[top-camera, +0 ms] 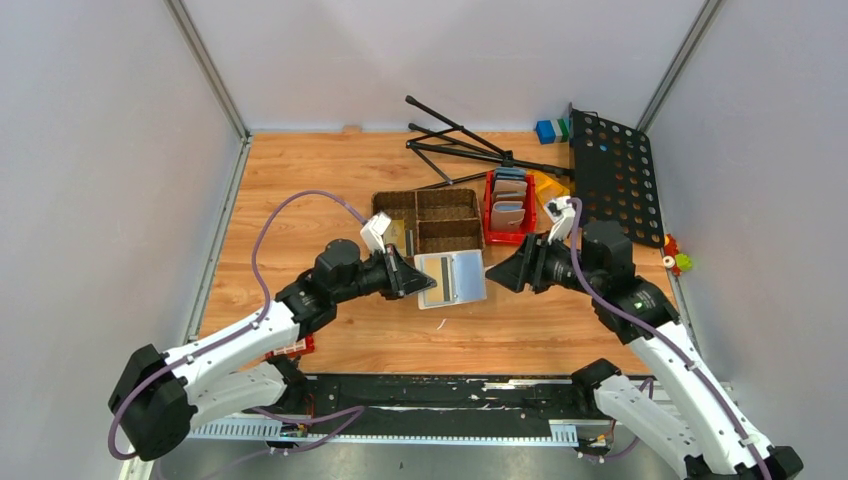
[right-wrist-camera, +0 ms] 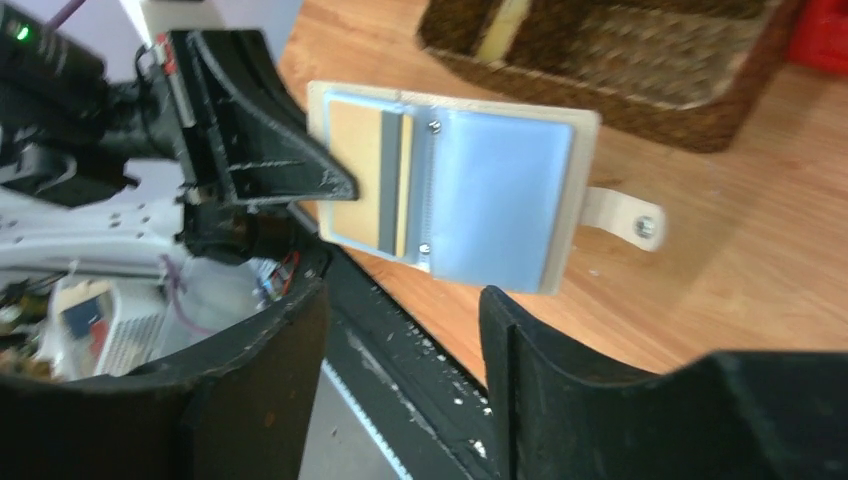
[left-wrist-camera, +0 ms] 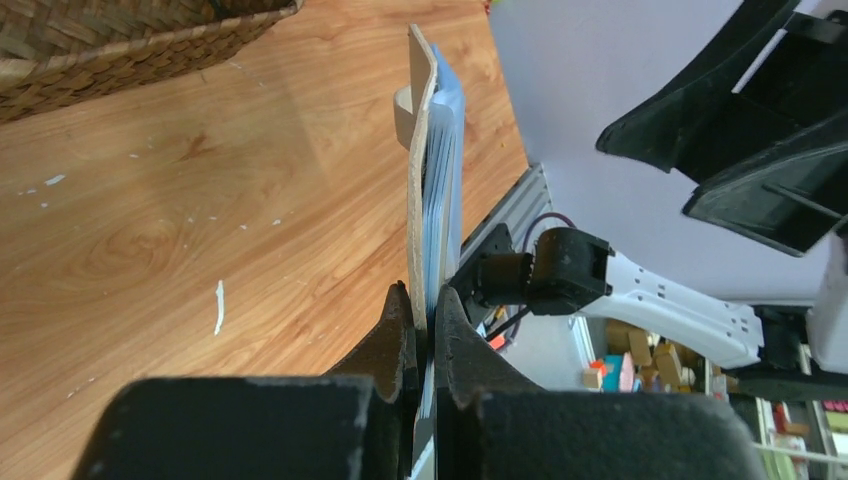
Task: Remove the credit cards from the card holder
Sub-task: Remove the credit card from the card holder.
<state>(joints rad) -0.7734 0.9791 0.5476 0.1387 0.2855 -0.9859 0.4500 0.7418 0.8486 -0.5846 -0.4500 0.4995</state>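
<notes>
The left gripper (left-wrist-camera: 422,305) is pinched tight on one edge of the palm-sized beige folding card holder (right-wrist-camera: 450,190). It's holding the thing spread open, pale blue-grey pockets facing the right gripper (right-wrist-camera: 400,370). That one's black jaws stand apart with nothing between them, just short of the wallet's near edge. One tan-gold credit card (right-wrist-camera: 362,185) with a dark stripe sits in the pocket nearest the left fingers. The little strap tab (right-wrist-camera: 622,217) pokes out the opposite side. Further back on the wooden table (top-camera: 300,180) there's a brown woven basket with compartments (top-camera: 430,212), with a red rack (top-camera: 489,212) just beside it.
</notes>
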